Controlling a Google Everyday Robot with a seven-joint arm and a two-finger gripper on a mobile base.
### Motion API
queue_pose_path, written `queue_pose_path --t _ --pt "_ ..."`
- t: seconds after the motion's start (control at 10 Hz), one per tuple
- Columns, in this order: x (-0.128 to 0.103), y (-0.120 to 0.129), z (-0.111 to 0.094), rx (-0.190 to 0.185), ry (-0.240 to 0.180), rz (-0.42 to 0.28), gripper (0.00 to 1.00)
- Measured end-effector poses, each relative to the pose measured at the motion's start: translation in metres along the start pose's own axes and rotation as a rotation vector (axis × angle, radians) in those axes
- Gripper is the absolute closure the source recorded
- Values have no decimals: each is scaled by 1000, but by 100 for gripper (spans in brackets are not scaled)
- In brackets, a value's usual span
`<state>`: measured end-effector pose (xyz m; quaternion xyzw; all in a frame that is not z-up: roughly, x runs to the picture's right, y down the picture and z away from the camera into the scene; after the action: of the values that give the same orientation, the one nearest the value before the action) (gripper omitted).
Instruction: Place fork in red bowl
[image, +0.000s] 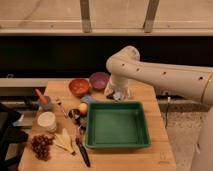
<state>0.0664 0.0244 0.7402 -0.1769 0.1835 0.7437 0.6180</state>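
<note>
The red bowl (78, 87) sits at the back of the wooden table (155, 145), just left of a purple bowl (99, 80). A slim silvery utensil, which looks like the fork (62, 107), lies on the table in front of and to the left of the red bowl. My gripper (117, 95) hangs at the end of the white arm, well above the table behind the green tray (118, 125). It is to the right of both bowls and well away from the fork. I see nothing held in it.
A red-handled tool (40, 95) stands in a small cup at the left. A black-handled knife (82, 150) lies left of the tray's front corner. A white round lid (47, 121), grapes (41, 146), yellow slices (64, 141) and a yellow fruit (82, 108) crowd the left half.
</note>
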Motion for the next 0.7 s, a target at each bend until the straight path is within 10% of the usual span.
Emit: queue_pose_path --t 0.7 --pt "-29 157 -11 -83 -33 -331 26"
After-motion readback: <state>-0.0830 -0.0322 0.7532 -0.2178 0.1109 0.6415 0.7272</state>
